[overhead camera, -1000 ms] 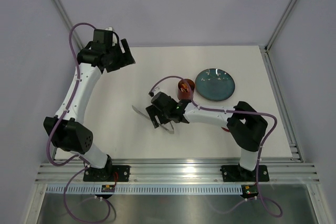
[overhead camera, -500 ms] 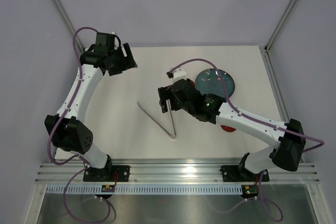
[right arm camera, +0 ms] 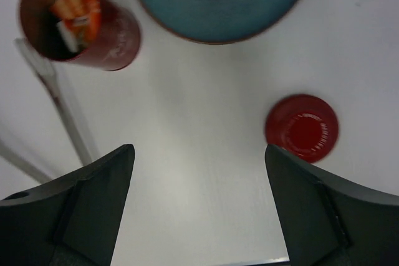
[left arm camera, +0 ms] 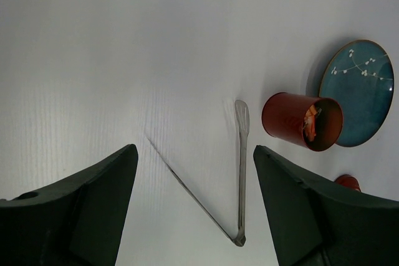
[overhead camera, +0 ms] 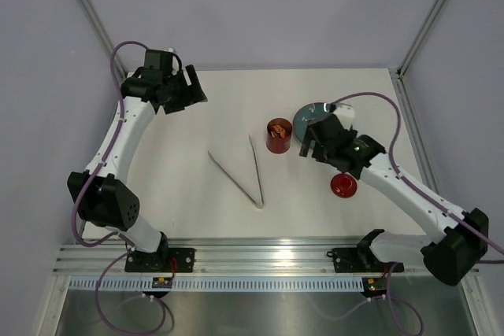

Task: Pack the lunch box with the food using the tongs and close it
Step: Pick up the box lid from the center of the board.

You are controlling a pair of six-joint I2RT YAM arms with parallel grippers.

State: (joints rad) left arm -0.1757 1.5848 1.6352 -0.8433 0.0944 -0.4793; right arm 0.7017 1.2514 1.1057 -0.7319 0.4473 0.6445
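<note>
The tongs (overhead camera: 236, 169) lie flat on the table in an open V, held by nothing; they also show in the left wrist view as tongs (left arm camera: 240, 172) and, blurred, in the right wrist view as tongs (right arm camera: 57, 99). The red lunch box (overhead camera: 278, 136) stands upright and uncovered with orange food (right arm camera: 78, 12) inside it. Its red lid (overhead camera: 343, 186) lies apart to the right. My right gripper (overhead camera: 313, 141) hovers open and empty between the lunch box and the lid (right arm camera: 302, 128). My left gripper (overhead camera: 195, 88) hangs open and empty at the far left, well away from the tongs.
A blue-grey plate (overhead camera: 309, 118) sits to the right of the lunch box, partly covered by my right wrist. In the left wrist view the plate (left arm camera: 358, 91) lies right of the lunch box (left arm camera: 293, 119). The table's raised rail runs along the right edge.
My right arm has drawn back to the right from the tongs, which now lie free on the table. The lunch box and lid have come into full sight. The left arm has barely moved.
</note>
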